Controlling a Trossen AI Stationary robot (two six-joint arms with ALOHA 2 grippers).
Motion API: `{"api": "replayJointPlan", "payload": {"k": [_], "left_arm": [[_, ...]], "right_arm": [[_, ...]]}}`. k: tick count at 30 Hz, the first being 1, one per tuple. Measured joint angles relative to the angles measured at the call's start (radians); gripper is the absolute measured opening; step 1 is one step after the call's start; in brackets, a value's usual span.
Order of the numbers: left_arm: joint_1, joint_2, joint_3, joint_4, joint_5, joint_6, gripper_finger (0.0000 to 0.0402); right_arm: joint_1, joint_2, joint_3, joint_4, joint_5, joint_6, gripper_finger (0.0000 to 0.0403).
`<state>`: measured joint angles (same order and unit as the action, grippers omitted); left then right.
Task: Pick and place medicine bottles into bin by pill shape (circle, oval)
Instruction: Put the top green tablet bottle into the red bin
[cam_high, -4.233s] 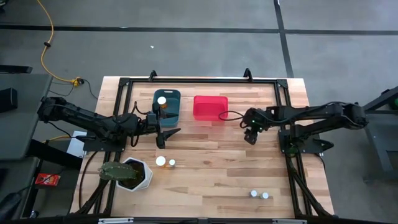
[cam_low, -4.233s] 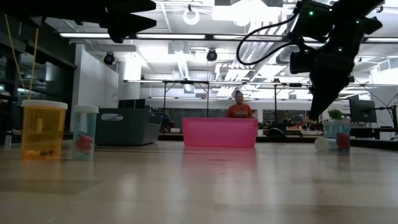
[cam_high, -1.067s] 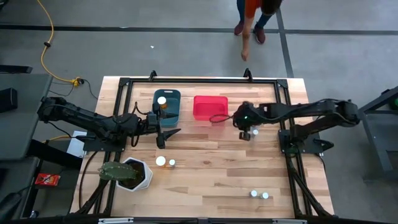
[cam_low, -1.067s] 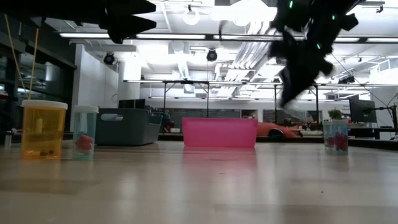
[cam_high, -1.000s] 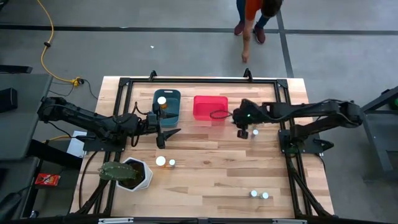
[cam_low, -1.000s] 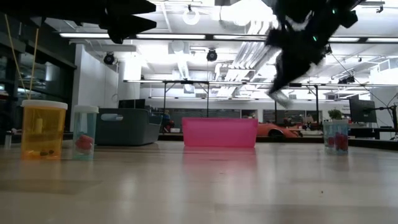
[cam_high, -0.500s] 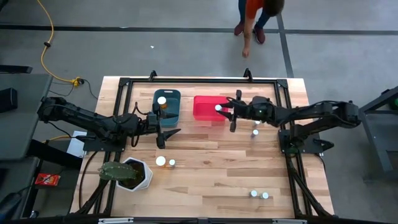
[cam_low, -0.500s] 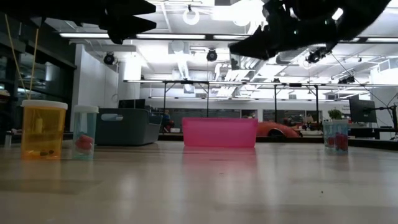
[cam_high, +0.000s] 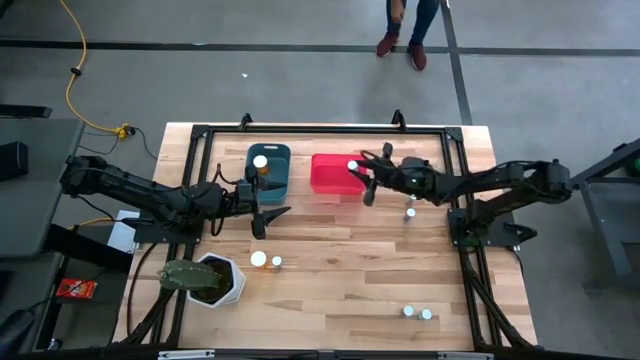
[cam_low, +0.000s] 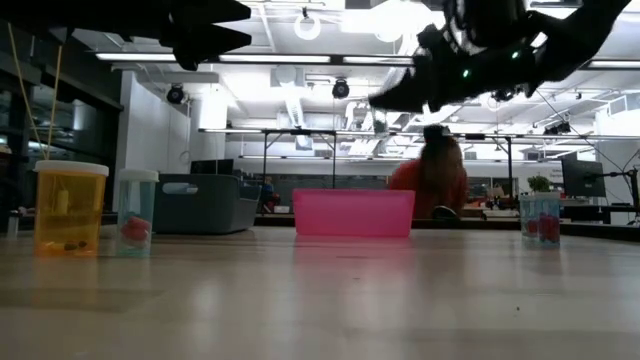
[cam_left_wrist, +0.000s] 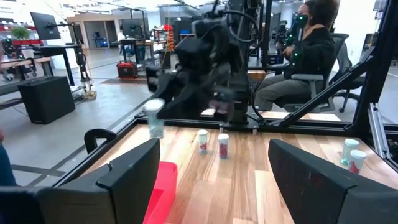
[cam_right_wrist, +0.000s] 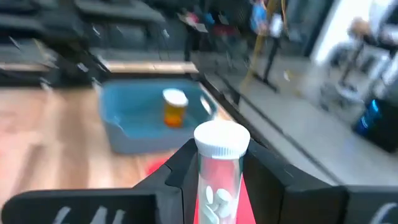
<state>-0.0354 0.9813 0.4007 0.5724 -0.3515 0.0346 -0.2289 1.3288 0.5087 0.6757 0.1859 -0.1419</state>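
Observation:
My right gripper (cam_high: 357, 171) is shut on a clear medicine bottle (cam_right_wrist: 219, 171) with a white cap and white pills inside. It hangs above the right far part of the red bin (cam_high: 335, 173). To the left, the teal bin (cam_high: 268, 171) holds an amber bottle (cam_high: 260, 161) standing on its bottom. My left gripper (cam_high: 263, 214) stands open with nothing between its fingers, just off the teal bin's near side. Two more bottles (cam_high: 267, 261) stand on their bases near the white pot. My right gripper pinches the bottle's clear body (cam_right_wrist: 214, 190) below the cap between its two fingers (cam_right_wrist: 179, 171), one on each side. The fingers come nearly level from the table's right. The bottle stands upright, cap up, lifted clear above the red bin.
A white hexagonal plant pot (cam_high: 210, 279) stands at the near left. Two bottles (cam_high: 410, 205) stand under the right arm, two more (cam_high: 417, 313) at the near right. A black frame (cam_high: 320, 128) rims the table. A person (cam_low: 432, 175) is beyond the far edge.
My right gripper has swung up from pointing down to nearly level and gone toward the table's left and far edge. It has carried the clear bottle from right of the red bin to above it. The person beyond the far edge has moved.

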Motion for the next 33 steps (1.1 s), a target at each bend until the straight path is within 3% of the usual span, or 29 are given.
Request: {"api": "replayJointPlan", "payload": {"k": [12,23,33], "left_arm": [[0.0,0.0,0.0,0.001,-0.001,0.003,0.0288],[0.0,0.0,0.0,-0.005,-0.001,0.003,0.0288],[0.0,0.0,0.0,-0.007,0.0,0.003,0.0288]], "right_arm": [[-0.112,0.3,0.254,-0.412,-0.06,0.064,0.0095],[-0.118,0.379,0.356,-0.582,-0.066,0.082,0.0097],[-0.118,0.376,0.356,-0.59,-0.066,0.081,0.0196]]}}
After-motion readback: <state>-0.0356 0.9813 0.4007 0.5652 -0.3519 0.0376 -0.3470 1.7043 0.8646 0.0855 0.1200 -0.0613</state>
